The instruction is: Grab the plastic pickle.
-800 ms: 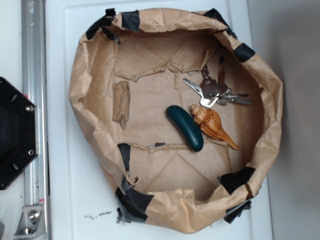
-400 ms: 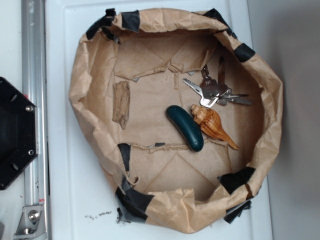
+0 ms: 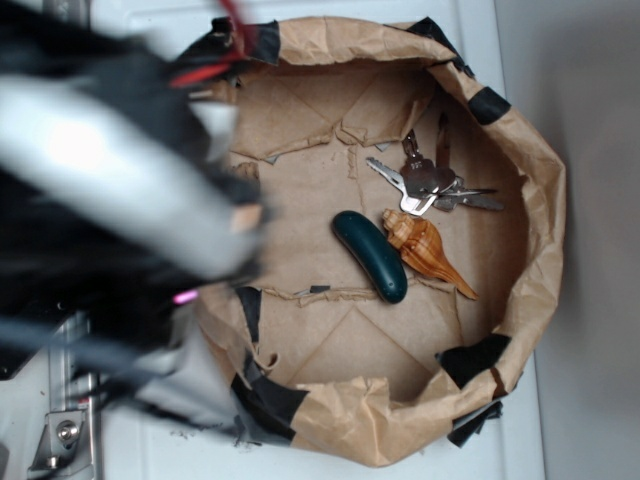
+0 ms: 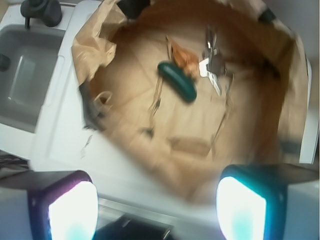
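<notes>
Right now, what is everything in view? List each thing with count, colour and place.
plastic pickle: one, dark teal-green, middle of the bin floor, lying diagonally.
seashell: one, orange-brown striped, right beside the pickle.
keys: one bunch, silver, upper right of the floor, near the shell's blunt end.
wood piece: one, brown, on the floor apart from the pickle; hidden by the arm in the exterior view.
paper bin: one, brown paper with black tape patches, on a white surface.
sink: one, grey, wrist view's left.
arm: blurred, over the bin's left side.
fingers: two, glowing pads, spread apart, empty.
</notes>
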Available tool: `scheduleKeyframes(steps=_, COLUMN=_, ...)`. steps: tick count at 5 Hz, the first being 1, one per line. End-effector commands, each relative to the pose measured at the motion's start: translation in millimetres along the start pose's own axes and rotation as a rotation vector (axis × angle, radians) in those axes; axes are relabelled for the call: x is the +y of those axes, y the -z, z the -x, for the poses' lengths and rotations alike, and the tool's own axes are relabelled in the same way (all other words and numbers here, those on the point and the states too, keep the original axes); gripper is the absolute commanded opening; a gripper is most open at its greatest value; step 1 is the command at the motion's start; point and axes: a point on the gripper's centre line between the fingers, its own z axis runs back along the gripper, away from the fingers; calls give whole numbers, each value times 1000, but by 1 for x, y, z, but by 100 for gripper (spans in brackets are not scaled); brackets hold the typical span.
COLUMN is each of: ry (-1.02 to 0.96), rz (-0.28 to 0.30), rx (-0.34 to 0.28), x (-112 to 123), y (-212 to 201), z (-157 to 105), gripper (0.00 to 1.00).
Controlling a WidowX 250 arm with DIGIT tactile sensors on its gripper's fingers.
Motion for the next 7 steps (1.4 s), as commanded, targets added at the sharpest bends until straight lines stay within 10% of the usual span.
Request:
scheduleKeyframes(steps=1, ry=294, rz=16, rx=46, x=27, y=68, z=-25, gripper=100)
scheduleKeyframes(steps=7, ry=274, rz=-15, rx=129, x=30, y=121, z=-35, gripper=100)
